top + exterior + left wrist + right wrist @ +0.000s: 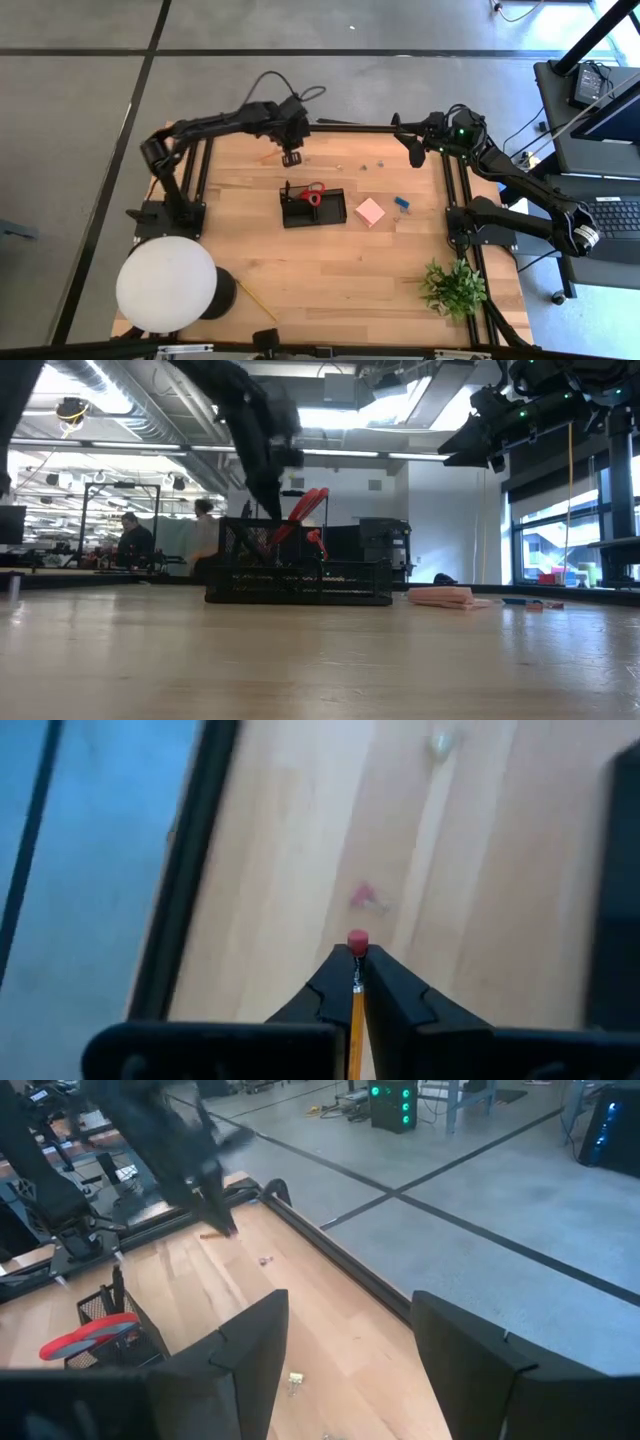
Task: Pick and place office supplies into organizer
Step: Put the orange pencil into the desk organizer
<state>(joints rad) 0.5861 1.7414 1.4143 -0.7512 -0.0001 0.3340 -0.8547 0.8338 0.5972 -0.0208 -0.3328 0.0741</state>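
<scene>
At the far left of the tabletop [330, 265] stands a large white round lamp [165, 283], with a loose yellow pencil [258, 302] lying just beside its dark base. Toward the far edge, the left gripper [292, 156] has its fingers [400, 995] clenched on another pencil [356, 1010], whose red eraser tip pokes out just past the fingertips in the left wrist view. Nearer the middle sits the black organizer [314, 208], and the red-handled scissors [313, 194] stand upright in one of its compartments, the handles rising above the mesh wall in the low view. Just to the right of the organizer lies the pink sticky-note block [370, 211], flat on the wood, and beside that a small blue piece [402, 205]. The right gripper [414, 150] hangs above the far right corner of the tabletop, well apart from the supplies, its fingers [250, 1350] spread wide and empty. A green plant [453, 287] sits near the front right corner.
</scene>
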